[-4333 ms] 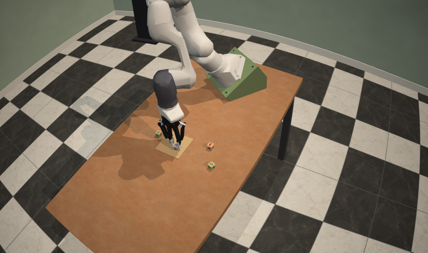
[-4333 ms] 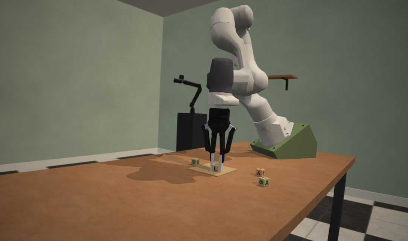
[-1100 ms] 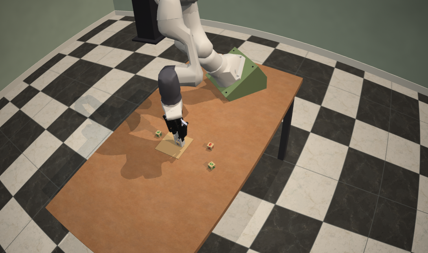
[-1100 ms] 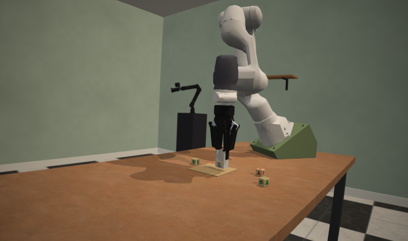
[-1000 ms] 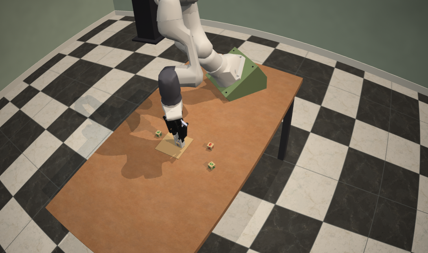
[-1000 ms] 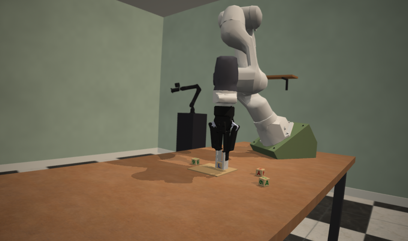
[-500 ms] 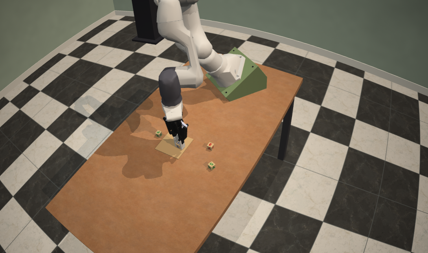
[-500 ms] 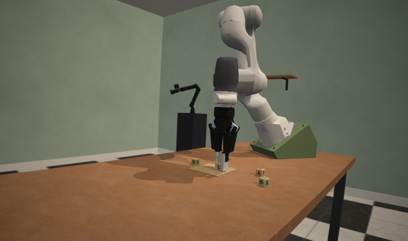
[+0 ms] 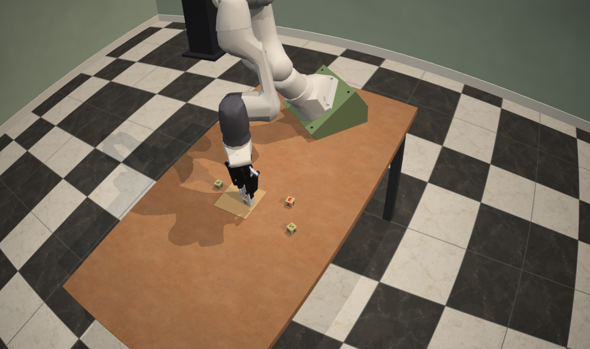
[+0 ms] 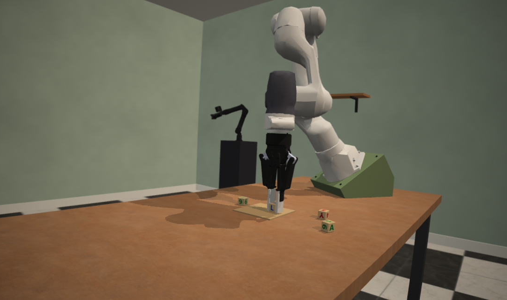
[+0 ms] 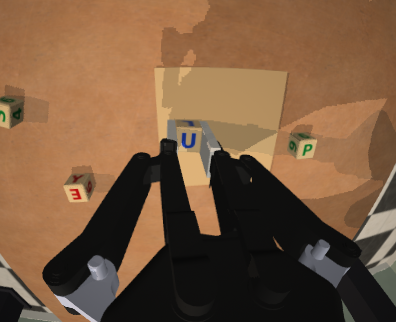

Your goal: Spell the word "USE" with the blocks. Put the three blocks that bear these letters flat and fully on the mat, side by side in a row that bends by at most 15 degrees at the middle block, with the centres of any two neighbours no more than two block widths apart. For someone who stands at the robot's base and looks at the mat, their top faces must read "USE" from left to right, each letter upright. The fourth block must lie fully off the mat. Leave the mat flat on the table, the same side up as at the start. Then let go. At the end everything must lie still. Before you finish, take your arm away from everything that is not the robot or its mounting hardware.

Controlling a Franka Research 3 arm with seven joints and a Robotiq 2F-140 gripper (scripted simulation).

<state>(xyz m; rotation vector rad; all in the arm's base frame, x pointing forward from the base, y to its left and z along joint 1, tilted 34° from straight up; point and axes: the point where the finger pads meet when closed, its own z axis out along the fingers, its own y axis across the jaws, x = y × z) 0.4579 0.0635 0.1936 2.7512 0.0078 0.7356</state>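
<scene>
The U block (image 9: 245,199) (image 10: 273,207) (image 11: 188,141) is between the fingertips of my gripper (image 9: 247,200) (image 10: 274,207) (image 11: 186,132), which is shut on it. Its blue U faces up and reads upright in the wrist view. It is at or just above the left part of the mat (image 9: 228,206) (image 10: 250,210) (image 11: 229,95); any small gap is hard to tell. The E block (image 9: 289,201) (image 10: 323,214) (image 11: 77,190) lies left of the mat in the wrist view, its red E upside down. The S block (image 9: 291,228) (image 10: 327,226) (image 11: 4,114) lies farther left, its green S turned sideways.
The P block (image 9: 218,184) (image 10: 242,201) (image 11: 304,148) lies off the mat, close to its right edge in the wrist view. The green robot base (image 9: 343,105) (image 10: 372,182) stands at the table's far end in the top and exterior views.
</scene>
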